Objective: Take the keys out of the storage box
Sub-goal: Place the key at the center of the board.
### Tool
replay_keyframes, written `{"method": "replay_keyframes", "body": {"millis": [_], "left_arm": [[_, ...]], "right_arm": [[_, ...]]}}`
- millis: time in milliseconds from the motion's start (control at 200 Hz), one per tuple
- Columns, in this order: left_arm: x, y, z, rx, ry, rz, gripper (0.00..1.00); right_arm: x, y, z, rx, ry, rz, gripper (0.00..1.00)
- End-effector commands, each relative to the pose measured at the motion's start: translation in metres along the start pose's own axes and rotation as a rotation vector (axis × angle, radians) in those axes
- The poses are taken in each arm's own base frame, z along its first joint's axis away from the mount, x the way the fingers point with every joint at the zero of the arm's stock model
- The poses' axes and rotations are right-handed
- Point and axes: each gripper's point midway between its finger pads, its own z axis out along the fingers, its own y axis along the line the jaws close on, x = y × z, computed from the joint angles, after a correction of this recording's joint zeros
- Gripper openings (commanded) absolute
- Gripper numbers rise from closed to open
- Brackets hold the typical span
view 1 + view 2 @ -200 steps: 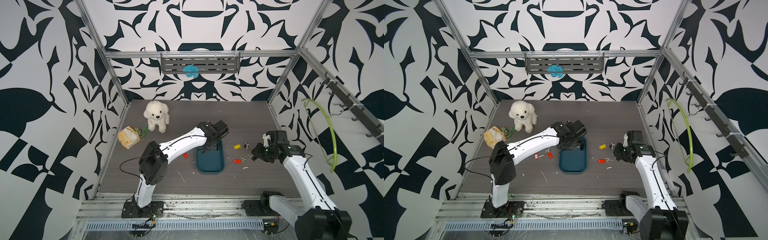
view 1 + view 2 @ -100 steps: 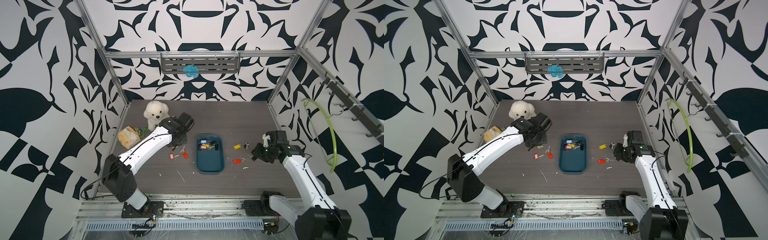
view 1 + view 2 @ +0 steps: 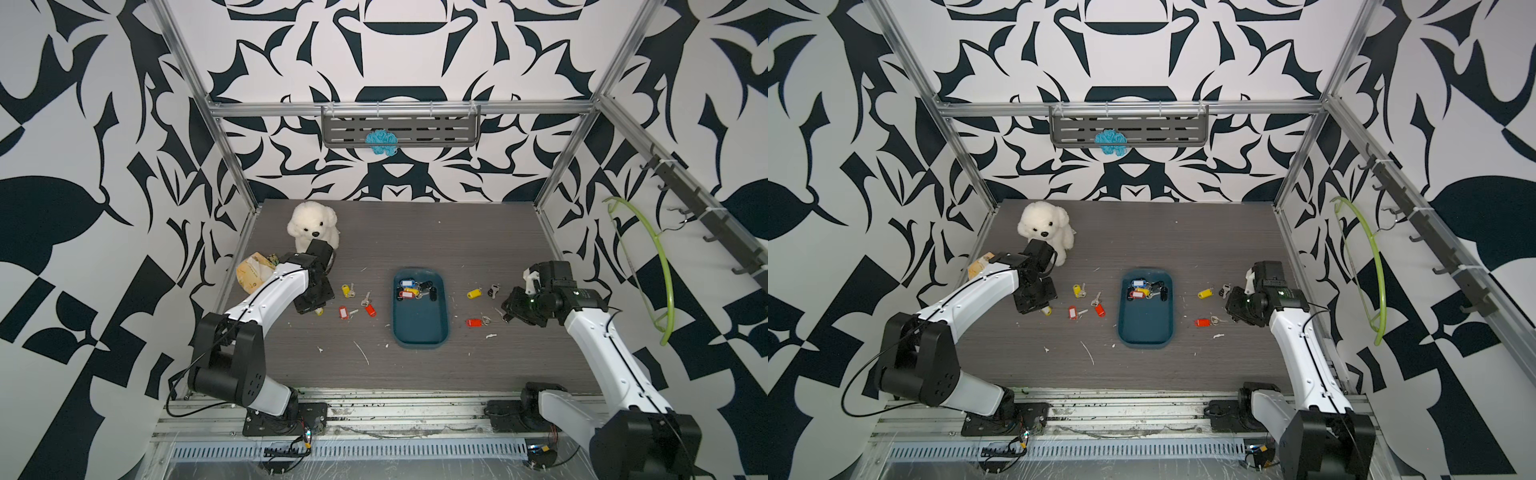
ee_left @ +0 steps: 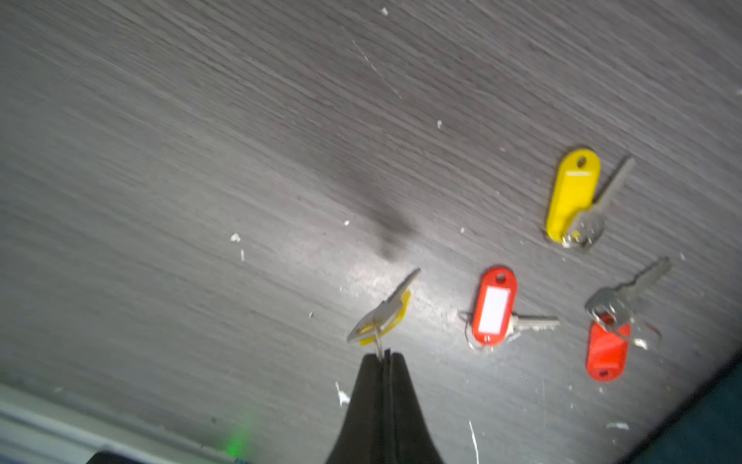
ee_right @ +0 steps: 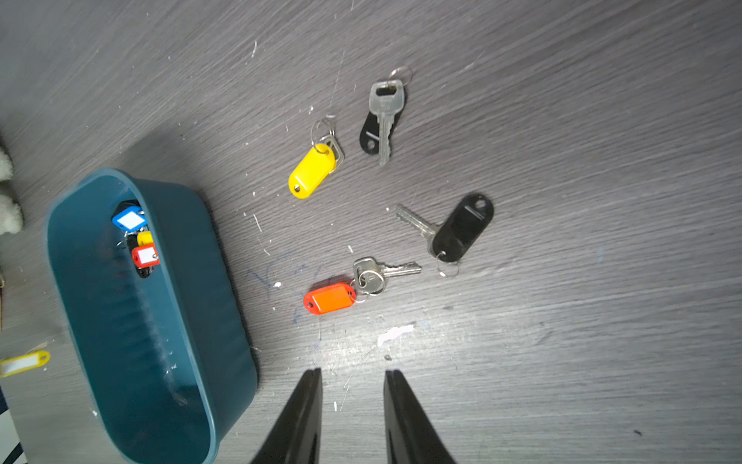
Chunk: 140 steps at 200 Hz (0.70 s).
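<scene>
The dark teal storage box [image 3: 419, 328] [image 3: 1144, 328] lies mid-table, with several keys [image 3: 413, 289] [image 5: 138, 241] heaped at its far end. My left gripper [image 4: 384, 355] [image 3: 313, 309] hangs low to the left of the box, shut on the ring of a yellow-tagged key [image 4: 381, 317] that dangles from its tips. Three more tagged keys [image 4: 494, 307] lie between it and the box. My right gripper [image 5: 352, 373] [image 3: 509, 309] stands open and empty over the table to the right of the box. Beside it lie a red-tagged key [image 5: 331, 297], a yellow-tagged one [image 5: 311, 170] and two black-fob keys [image 5: 461, 229].
A white plush dog [image 3: 312, 226] sits at the back left, just behind the left arm. A yellow packet [image 3: 251, 272] lies by the left wall. A grey slotted shelf [image 3: 401, 129] hangs on the back wall and a green hoop [image 3: 656, 266] on the right wall.
My left arm has swung from over the box to the left side of the table, carrying the yellow-tagged key out. The right arm has held still.
</scene>
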Motion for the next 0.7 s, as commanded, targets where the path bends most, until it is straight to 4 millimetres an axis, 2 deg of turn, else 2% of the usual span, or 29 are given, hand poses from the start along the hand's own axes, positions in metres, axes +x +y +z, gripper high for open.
{"method": "replay_keyframes", "body": {"millis": [0,115,195,245,315,375,385,395,415,440,695], "left_arm": [[-0.001,-0.01,0.018,0.042,0.04,0.014,0.0],[-0.003,-0.017,0.033,0.058,0.058,0.014,0.0],[-0.001,-0.021,0.038,0.078,0.071,0.015,0.09],[-0.001,-0.024,0.038,0.093,0.072,0.014,0.26],[-0.002,-0.026,0.036,0.11,0.062,0.014,0.57],[-0.004,-0.027,0.032,0.12,0.046,0.015,0.74],[-0.005,-0.027,0.031,0.122,0.042,0.015,0.81],[-0.005,-0.027,0.03,0.124,0.038,0.015,0.91],[-0.006,-0.026,0.028,0.125,0.032,0.016,0.97],[-0.007,-0.026,0.025,0.126,0.022,0.015,1.0],[-0.019,-0.026,-0.021,0.232,-0.146,0.025,1.0]], "right_arm": [[0.004,0.008,-0.003,-0.03,0.03,-0.017,0.34],[0.005,0.016,-0.006,-0.041,0.045,-0.039,0.38],[0.007,0.023,-0.009,-0.039,0.053,-0.069,0.43],[0.008,0.028,-0.011,-0.024,0.058,-0.092,0.44],[0.01,0.039,-0.011,-0.016,0.057,-0.133,0.48],[0.013,0.051,-0.011,-0.009,0.058,-0.161,0.49],[0.014,0.053,-0.011,-0.009,0.059,-0.168,0.49],[0.014,0.055,-0.01,-0.009,0.057,-0.171,0.49],[0.015,0.06,-0.01,-0.013,0.056,-0.18,0.49],[0.015,0.069,-0.01,-0.022,0.052,-0.19,0.49],[0.018,0.151,0.006,-0.08,0.055,-0.309,0.41]]}}
